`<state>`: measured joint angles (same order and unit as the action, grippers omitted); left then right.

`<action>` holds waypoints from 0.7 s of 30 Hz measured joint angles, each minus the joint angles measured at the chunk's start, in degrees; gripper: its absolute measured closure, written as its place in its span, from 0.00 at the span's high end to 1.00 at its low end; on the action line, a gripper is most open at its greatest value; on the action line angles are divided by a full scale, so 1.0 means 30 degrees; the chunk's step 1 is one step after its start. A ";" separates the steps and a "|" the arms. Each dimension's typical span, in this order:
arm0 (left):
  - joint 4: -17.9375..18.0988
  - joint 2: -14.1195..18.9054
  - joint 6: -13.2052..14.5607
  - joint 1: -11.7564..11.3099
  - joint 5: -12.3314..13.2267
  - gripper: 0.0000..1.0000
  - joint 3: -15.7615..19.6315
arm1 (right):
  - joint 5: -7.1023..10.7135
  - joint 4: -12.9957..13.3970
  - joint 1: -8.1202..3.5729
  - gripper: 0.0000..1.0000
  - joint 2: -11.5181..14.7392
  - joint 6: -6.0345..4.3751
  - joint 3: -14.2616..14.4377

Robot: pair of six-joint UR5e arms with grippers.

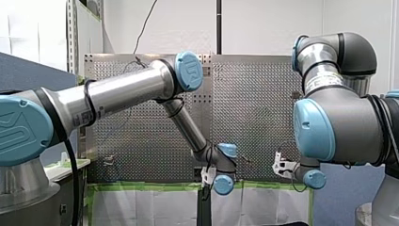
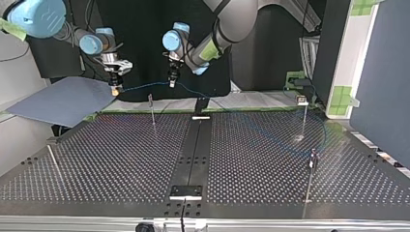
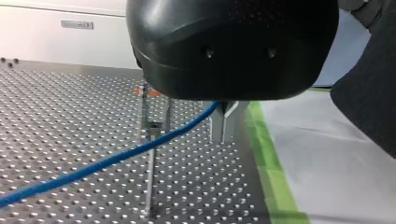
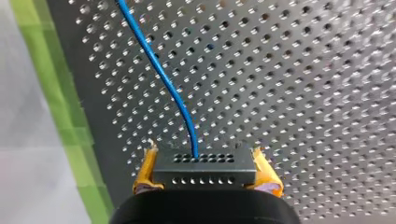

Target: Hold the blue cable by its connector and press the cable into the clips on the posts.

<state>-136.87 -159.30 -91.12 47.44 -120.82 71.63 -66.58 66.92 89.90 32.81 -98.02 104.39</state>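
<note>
Right gripper [image 4: 204, 161], its yellow pads clamped on the black connector [image 4: 204, 171], holds the blue cable [image 4: 163, 79] in front of the upright perforated board [image 4: 303, 93], close to the green tape [image 4: 60, 116] at its edge. Farther along, the cable crosses in front of a thin post [image 3: 150, 163] and rises into my left gripper [image 3: 224, 122], whose metal fingers are pinched together around it, also clear of the board.
</note>
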 joint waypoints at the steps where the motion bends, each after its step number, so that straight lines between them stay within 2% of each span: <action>1: -0.0135 -0.0125 -0.0068 -0.0012 0.0024 0.00 -0.0137 | -0.0005 -0.0138 -0.0017 0.00 -0.0098 0.0036 -0.0123; 7: -0.1086 -0.0463 -0.0229 -0.0114 0.0064 0.00 -0.1112 | -0.0048 -0.0984 -0.0095 0.00 -0.0335 0.0304 -0.0722; 12: -0.1465 -0.0486 -0.0231 -0.0220 0.0042 0.00 -0.1936 | -0.0229 -0.1409 -0.0285 0.00 -0.0324 0.0759 -0.1118; 21: -0.2292 -0.0489 0.0044 -0.0424 0.0010 0.00 -0.3326 | 0.0067 -0.1643 -0.0722 0.00 -0.0101 0.0844 -0.1609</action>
<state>-143.75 -160.77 -90.99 46.17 -120.79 61.65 -66.38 61.99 87.74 32.50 -95.49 99.57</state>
